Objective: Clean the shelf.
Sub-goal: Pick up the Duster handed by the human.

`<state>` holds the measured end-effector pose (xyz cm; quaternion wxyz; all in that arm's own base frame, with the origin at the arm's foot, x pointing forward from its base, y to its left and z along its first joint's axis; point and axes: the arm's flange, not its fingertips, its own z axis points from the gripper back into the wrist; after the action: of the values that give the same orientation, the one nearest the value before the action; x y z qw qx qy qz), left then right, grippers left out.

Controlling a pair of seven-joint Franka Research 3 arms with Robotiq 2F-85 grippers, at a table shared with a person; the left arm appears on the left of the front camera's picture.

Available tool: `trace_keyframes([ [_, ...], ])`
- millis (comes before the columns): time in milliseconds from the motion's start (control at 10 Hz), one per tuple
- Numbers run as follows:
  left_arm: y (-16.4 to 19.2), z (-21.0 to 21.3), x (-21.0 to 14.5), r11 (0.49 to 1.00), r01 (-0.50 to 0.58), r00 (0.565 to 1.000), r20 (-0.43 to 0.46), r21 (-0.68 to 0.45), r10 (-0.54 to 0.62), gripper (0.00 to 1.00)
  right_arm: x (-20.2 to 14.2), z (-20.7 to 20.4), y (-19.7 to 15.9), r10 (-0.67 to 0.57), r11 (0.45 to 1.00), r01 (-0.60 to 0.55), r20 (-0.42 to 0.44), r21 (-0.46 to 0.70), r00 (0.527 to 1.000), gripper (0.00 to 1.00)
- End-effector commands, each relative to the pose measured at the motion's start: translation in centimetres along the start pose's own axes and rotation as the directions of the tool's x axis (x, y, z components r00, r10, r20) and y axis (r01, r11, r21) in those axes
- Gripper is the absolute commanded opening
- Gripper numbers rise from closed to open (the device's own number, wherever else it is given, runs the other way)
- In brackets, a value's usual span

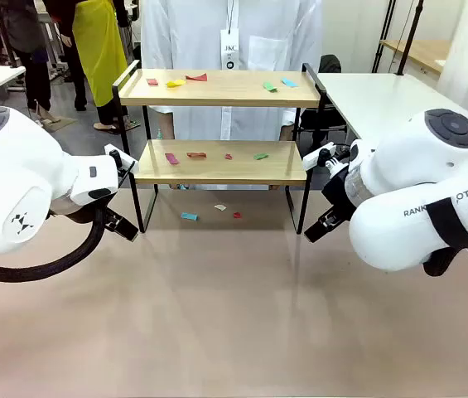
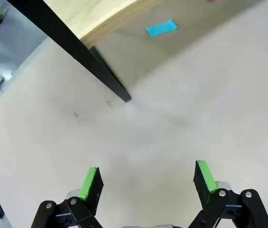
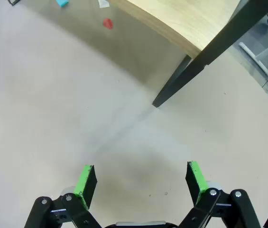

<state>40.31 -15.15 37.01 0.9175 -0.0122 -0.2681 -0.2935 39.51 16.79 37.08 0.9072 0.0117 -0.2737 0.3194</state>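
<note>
Front view: the small two-tier light-wood shelf in a thin black frame (image 1: 217, 172) stands mid-far edge of the tan tabletop (image 1: 234, 315). What look like coloured paper scraps (image 1: 171, 157) dot both boards and the surface beneath. Near its front legs, the left end effector (image 2: 148, 176) and the right end effector (image 3: 141, 175) hang spread, empty.

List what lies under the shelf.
Under the shelf, on the tan tabletop: a blue scrap, a pale scrap and a red scrap. The lower board covers the tabletop farther back.

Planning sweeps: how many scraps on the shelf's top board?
5 on the top board: left end, red scrap, yellow scrap, second red scrap; right end, green scrap, blue scrap. None seems hidden.
</note>
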Motion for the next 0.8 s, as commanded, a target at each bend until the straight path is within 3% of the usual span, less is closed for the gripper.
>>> trace_keyframes([
  [0, 0.00, 0.01, 0.00, 1.000, 0.000, 1.000, 0.000, 0.000, 0.000, 1.00, 0.01, 0.02, 0.00, 0.000, 1.000, 0.000, 0.000, 0.000, 1.000, 1.00],
  [700, 0.00, 0.01, 0.00, 1.000, 0.000, 1.000, 0.000, 0.000, 0.000, 1.00, 0.01, 0.02, 0.00, 0.000, 1.000, 0.000, 0.000, 0.000, 1.000, 1.00],
])
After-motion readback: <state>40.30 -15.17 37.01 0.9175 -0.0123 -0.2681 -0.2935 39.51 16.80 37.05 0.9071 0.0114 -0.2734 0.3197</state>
